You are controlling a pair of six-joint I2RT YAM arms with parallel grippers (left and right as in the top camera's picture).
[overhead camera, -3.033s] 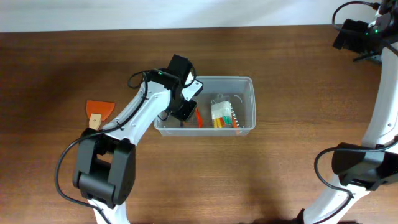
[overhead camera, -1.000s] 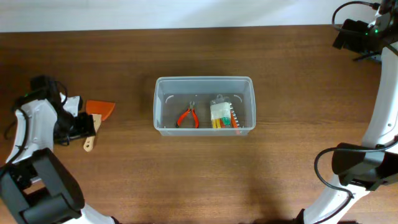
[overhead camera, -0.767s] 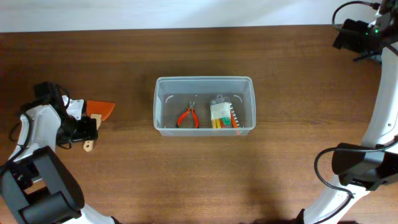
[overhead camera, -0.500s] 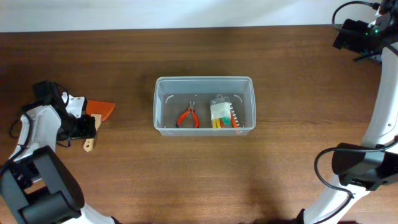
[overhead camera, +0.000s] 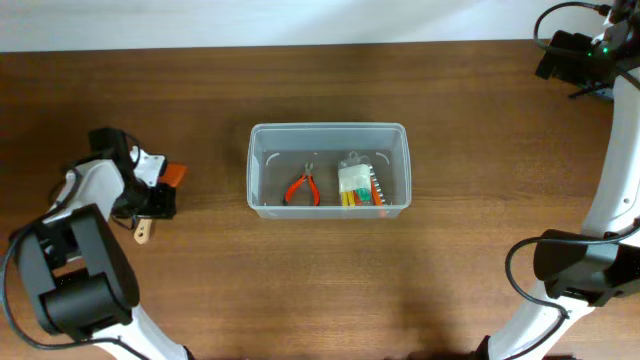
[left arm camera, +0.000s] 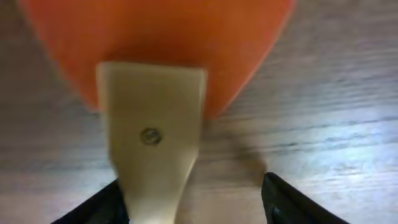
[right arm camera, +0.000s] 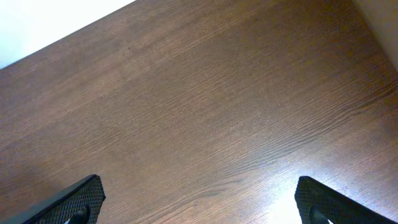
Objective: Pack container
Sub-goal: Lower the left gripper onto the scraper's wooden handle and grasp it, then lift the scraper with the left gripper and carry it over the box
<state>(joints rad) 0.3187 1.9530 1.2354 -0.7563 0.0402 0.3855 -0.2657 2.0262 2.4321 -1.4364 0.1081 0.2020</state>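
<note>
The clear plastic container (overhead camera: 328,132) sits mid-table and holds red-handled pliers (overhead camera: 301,188) and a clear packet of coloured bits (overhead camera: 358,184). An orange scraper with a pale wooden handle (overhead camera: 145,230) lies at the left; its orange blade (overhead camera: 176,174) peeks out beside my left gripper (overhead camera: 152,200). In the left wrist view the blade (left arm camera: 155,43) and handle (left arm camera: 152,143) take up the left and upper part of the frame, and my left gripper (left arm camera: 193,202) is open with its fingers either side of the handle. My right gripper (right arm camera: 199,199) is open and empty above bare table at the far right.
The right arm reaches up along the right edge. The table's far edge meets a white wall (overhead camera: 250,20) at the top. Bare wood surrounds the container.
My left arm left the container, where the pliers now lie, swung to the far left and then moved right over the scraper, covering most of it. The right arm has not moved.
</note>
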